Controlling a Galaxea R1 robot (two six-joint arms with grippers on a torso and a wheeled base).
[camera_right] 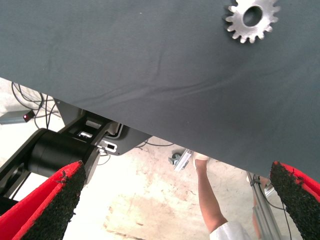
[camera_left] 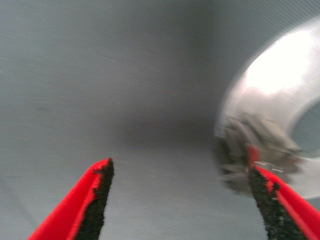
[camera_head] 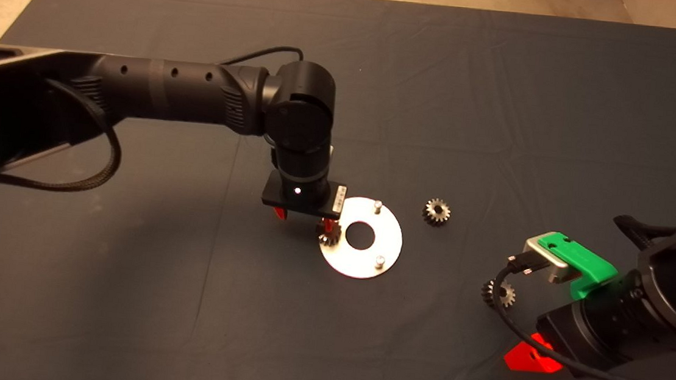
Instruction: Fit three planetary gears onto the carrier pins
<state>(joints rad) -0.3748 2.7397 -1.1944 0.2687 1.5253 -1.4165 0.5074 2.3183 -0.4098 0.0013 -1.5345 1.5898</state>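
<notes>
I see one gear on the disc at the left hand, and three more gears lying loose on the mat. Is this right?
Not quite. The head view shows only two loose gears on the mat, not three. The rest holds: one gear sits on the disc at the left hand.

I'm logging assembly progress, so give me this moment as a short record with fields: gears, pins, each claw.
gear at disc: one gear at the left edge of the carrier disc
loose gears: two on the mat, at and
bare pins: two, and
left claw: open, beside the disc gear
right claw: open, waiting at lower right
</notes>
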